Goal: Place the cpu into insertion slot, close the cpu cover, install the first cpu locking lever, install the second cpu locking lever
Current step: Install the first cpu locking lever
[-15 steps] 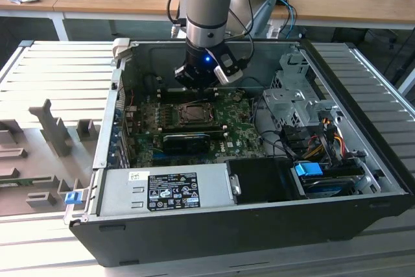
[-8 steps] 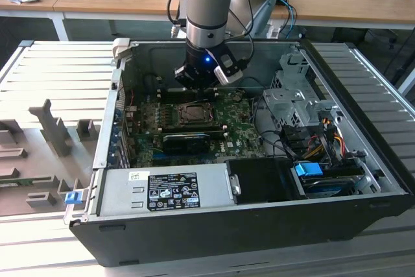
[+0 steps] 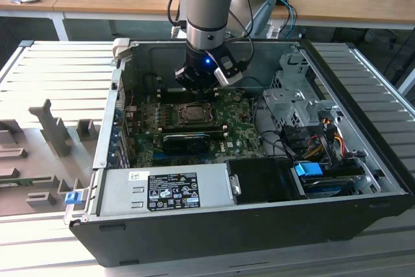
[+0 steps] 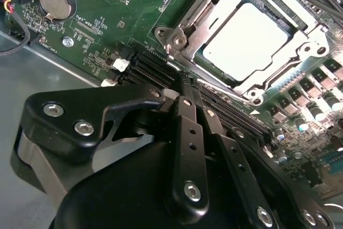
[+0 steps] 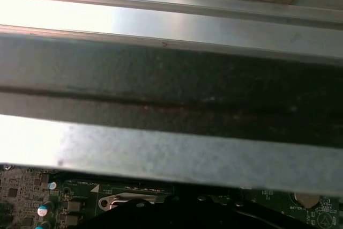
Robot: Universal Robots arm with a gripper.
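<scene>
Chip metal shows pale silver-beige and square: the cpu lies flat in the insertion slot, framed by the thin silver cpu cover lying down around it on the green motherboard. In the second wrist view the socket sits at about one o'clock from the gripper, whose black fingers are pressed together, holding nothing, tips over the long black memory slots. In the exterior view the gripper hangs inside the open computer case, just at twelve o'clock of the socket.
</scene>
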